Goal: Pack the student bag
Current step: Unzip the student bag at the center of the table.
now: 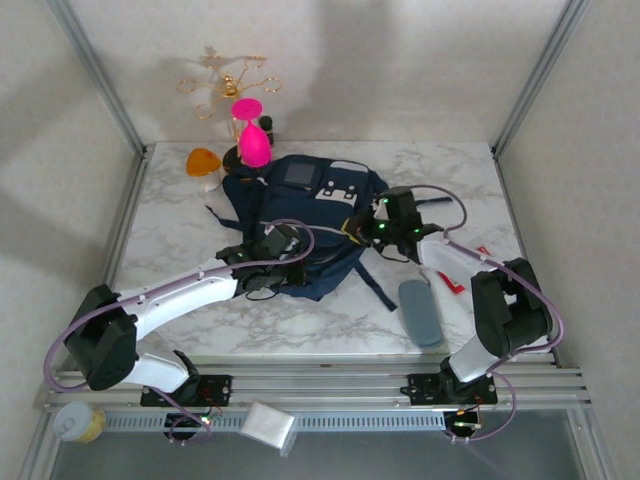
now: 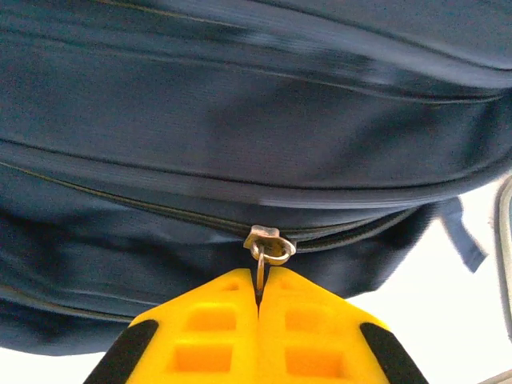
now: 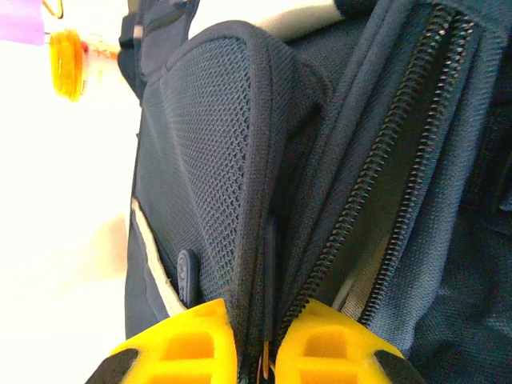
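We look down on a white marbled worktop [image 1: 170, 250], with pale walls behind and metal frame posts [image 1: 100, 80] slanting up on either side. At the back edge we spot a gold wire stand [image 1: 228, 82], a pink piece [image 1: 252, 140] and an orange one [image 1: 203, 162], all just beyond the top of the bag.

The student bag [image 1: 310, 205] lies flat in the middle of the worktop, its dark straps trailing toward the arms. Right of it rests a grey case [image 1: 420, 312], close by the right arm, and something red [image 1: 455, 285] is partly hidden by that arm. Down on the near rail sit a can [image 1: 78, 422] and a white packet [image 1: 268, 426].

The left pincer [image 2: 258, 290] is clenched on the metal zipper pull [image 2: 268, 244] at the bag's near side, yellow fingers pressed together. The right pincer [image 3: 256, 352] is clamped on a seam edge of the bag. An open zipper track [image 3: 392, 176] runs on one side of that seam and a mesh panel [image 3: 208, 160] on the other.
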